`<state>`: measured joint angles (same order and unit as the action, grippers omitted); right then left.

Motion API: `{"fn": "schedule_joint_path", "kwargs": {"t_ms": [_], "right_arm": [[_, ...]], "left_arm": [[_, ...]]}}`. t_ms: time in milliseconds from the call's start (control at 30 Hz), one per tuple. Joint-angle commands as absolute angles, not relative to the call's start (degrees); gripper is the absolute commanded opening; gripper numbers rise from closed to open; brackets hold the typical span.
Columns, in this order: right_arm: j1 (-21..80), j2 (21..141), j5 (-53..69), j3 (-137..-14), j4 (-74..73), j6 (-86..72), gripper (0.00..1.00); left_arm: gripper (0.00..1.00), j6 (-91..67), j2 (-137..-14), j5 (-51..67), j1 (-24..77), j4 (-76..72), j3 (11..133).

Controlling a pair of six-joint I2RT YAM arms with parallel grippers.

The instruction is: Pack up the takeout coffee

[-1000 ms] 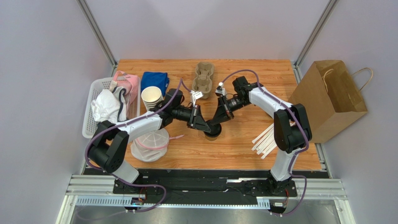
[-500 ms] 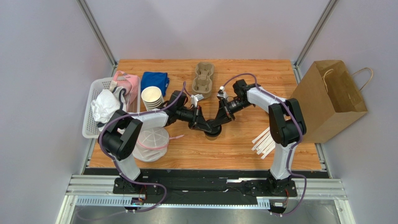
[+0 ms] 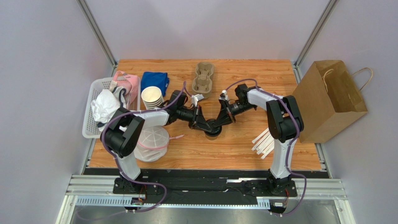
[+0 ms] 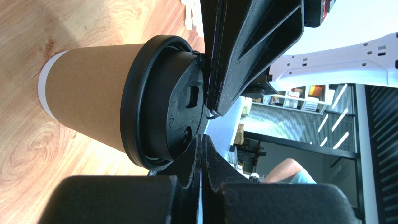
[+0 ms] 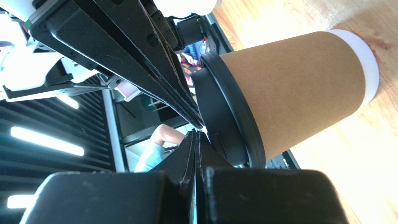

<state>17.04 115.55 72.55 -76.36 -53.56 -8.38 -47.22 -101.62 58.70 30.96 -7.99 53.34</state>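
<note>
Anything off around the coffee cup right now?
Nothing spilled: takeout coffee stands upright, lid on. Odd part: left gripper and right gripper are both shut, tips meeting at its lid rather than gripping the cup.

I see the takeout coffee (image 4: 88, 95) standing on the table (image 3: 233, 151) near its middle. The left gripper (image 4: 202, 140) meets its lid from the left and the right gripper (image 5: 196, 135) from the right. Behind it, toward the far edge, lies the cup carrier (image 3: 203, 77). Left of that are the folded cloth (image 3: 154, 79) and the stack of cups (image 3: 152, 97), then the basket (image 3: 95, 89) at the left edge. The mesh pouch (image 3: 150, 143) lies near left, the straws (image 3: 264, 140) near right, and the paper bag (image 3: 329, 100) sits at the right edge.
</note>
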Motion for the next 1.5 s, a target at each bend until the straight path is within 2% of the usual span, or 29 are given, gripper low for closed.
{"fn": "schedule_joint_path", "kwargs": {"t_ms": [0, 500, 633, 767, 1067, 1467], "right_arm": [[16.44, 119.18, 63.37, -74.09, -52.56, -7.91, 0.0], [16.17, 120.15, 55.37, -72.6, -51.42, -8.88, 0.0], [16.35, 119.18, 57.65, -72.86, -51.77, -8.18, 0.0], [17.4, 115.32, 63.27, -77.32, -55.53, -5.1, 0.0], [17.75, 108.46, 64.95, -84.28, -65.03, -0.18, 0.0], [17.75, 114.16, 62.67, -93.07, -66.36, 1.32, 0.0]], "left_arm": [[0.0, -41.75, -106.08, 49.05, 30.15, -1.15, 51.68], [0.0, -38.58, -110.57, 45.88, 29.62, 2.9, 53.26], [0.0, -37.18, -109.87, 46.93, 29.62, 3.16, 54.4], [0.0, -33.68, -107.85, 48.34, 30.23, 4.99, 57.9], [0.0, -29.8, -107.49, 48.6, 30.85, 9.14, 62.93], [0.0, -28.48, -99.85, 53.96, 30.94, 8.7, 63.28]]}}
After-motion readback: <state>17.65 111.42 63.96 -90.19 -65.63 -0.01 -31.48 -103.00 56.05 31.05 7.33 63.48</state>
